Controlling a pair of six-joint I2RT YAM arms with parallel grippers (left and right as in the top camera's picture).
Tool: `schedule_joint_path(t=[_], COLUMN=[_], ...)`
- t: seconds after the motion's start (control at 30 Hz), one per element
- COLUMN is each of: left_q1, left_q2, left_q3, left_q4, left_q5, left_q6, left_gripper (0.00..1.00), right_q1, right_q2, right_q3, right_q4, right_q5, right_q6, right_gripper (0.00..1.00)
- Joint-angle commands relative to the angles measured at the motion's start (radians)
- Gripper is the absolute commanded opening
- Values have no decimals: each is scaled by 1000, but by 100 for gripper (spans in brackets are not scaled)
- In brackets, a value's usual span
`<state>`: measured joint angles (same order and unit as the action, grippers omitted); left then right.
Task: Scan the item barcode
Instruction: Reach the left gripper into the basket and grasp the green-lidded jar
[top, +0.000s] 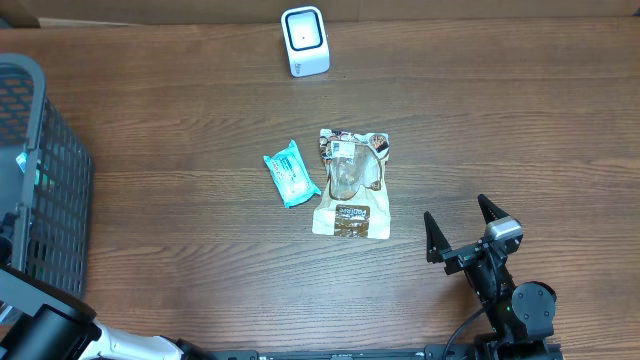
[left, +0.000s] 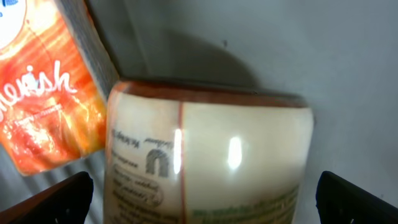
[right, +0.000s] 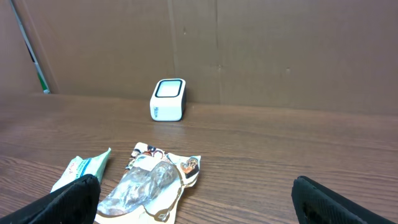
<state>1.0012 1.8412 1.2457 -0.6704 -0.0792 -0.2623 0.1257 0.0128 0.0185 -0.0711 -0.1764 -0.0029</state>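
The overhead camera looks straight down on the tabletop (top: 180, 120). The right wrist camera sits low, facing the white scanner (right: 168, 99); both views share it and the snack pouch (right: 152, 180). The left wrist camera looks very closely at a cream container (left: 211, 162).

Wooden table (top: 150, 130); brown wall (right: 280, 50), perhaps cardboard.

A white scanner (right: 168, 99) stands far back on the table (right: 298, 155). Nearer lie a crumpled snack pouch (right: 152, 183) and, just left of it, a teal packet (right: 81, 171). The right pincer (right: 198, 202) has its fingers wide apart.
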Motion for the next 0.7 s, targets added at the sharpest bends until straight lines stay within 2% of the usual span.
schedule_joint_path(t=[0.0,0.07,0.2,0.37,0.67], left_q1=[0,0,0,0,0], left_q2=[3,3,3,2,-15], left_q3=[-18,-18,-17,-17,58], left_q4=[17,19,15,0,-82], left_q5=[-5,-5,-5,3,67], left_q6=[-15,-15,-15,-15,-50], left_gripper=[100,96,78,62,50], right_q1=[-3,-3,-3,-3,-3], right_q2=[-10,-10,-10,-10,-10], right_q3=[-10,-10,-10,-10,-10], right_q4=[5,5,5,5,5], right_q5=[0,0,0,0,0], right_q6=[3,3,3,3,3], right_gripper=[100,100,100,100,100])
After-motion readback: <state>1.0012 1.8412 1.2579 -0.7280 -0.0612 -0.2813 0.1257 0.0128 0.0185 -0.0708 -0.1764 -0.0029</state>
